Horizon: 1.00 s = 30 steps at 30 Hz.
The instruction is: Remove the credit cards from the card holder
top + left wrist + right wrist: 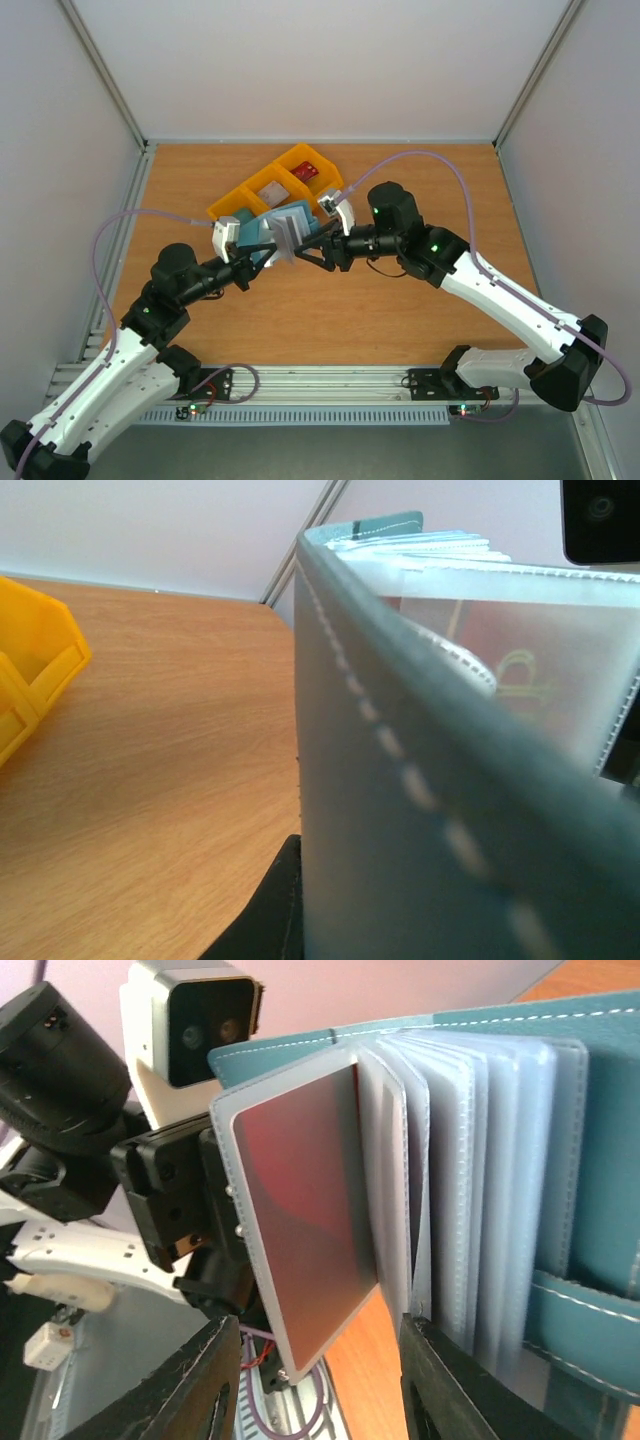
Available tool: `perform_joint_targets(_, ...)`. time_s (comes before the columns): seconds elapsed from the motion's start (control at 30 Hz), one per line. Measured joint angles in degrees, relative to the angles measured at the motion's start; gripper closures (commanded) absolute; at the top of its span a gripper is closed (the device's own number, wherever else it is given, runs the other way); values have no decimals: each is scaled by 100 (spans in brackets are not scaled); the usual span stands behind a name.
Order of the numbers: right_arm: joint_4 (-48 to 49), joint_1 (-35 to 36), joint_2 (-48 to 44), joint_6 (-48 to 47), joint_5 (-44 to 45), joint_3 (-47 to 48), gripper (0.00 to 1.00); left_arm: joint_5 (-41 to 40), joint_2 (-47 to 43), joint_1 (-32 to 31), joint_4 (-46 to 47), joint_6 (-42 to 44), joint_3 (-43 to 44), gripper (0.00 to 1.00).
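A brown wooden table (340, 320) is sitting in the middle. White walls (320, 60) are standing behind it and on both sides, making a small box. Thin grey metal posts (105, 70) are running up in the two back corners. A silver metal rail (330, 385) is lying along the near edge of the table. Soft, even light is falling everywhere, and the wood is shining a little.

One card holder (283, 232), three yellow bins (243, 196).
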Motion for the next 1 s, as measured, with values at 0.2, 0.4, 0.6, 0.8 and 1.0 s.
perform_joint_targets(0.2, -92, -2, 81, 20, 560, 70, 70, 2, 0, 0, 2, 0, 0, 100)
perform_joint_targets(0.4, -437, 278, 354, -125, 1733, 431, 61, 2, 0, 0, 4, 2, 0, 100)
perform_joint_targets(0.6, -1001, 1198, 901, -535, 3792, 1134, 48, -42, 0, 2, 2, -37, 0, 100)
perform_joint_targets(0.8, -1384, 1731, 1228, -879, 5060, 1445, 8, -61, 0, 2, 2, -72, -79, 100)
perform_joint_targets(1.0, -1779, 1770, 1318, -1390, 5176, 1624, 1, 188, -28, 33, 50, 15, -125, 100)
